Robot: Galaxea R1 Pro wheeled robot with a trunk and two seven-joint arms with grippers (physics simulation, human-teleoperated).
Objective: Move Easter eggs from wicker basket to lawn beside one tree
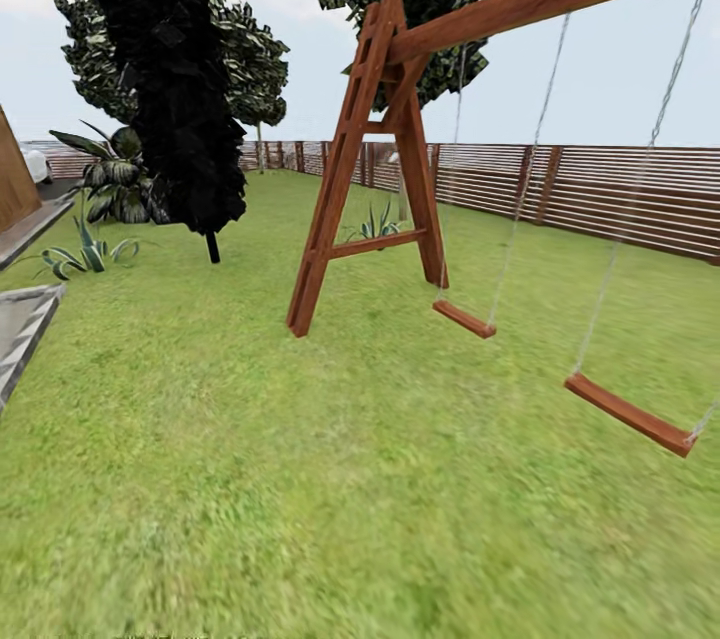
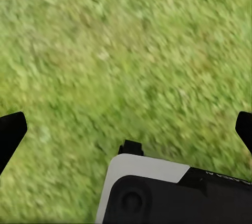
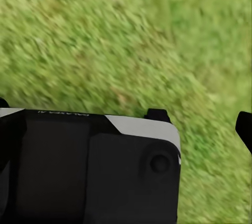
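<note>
The lawn [image 1: 330, 479] of the garden spreads ahead as bright mottled grass. The Easter eggs and the wicker basket are out of view. A tree [image 1: 260, 147] with a thin pale trunk and a leafy crown stands far back by the fence. A second pale trunk [image 1: 403, 187] rises behind the swing frame. My left gripper [image 2: 126, 129] hangs open over bare grass, its black fingertips [image 2: 11, 132] wide apart with nothing between them. My right gripper [image 3: 123, 119] is open too, over grass, one fingertip [image 3: 244, 128] at the picture's edge.
A wooden swing set [image 1: 345, 169] with two hanging seats [image 1: 628, 413] stands ahead and to the right. A near-black cypress [image 1: 170, 69] and low shrubs [image 1: 115, 179] stand at the left. A slatted brown fence [image 1: 600, 194] bounds the yard. Grey paving [image 1: 20, 329] borders the left edge.
</note>
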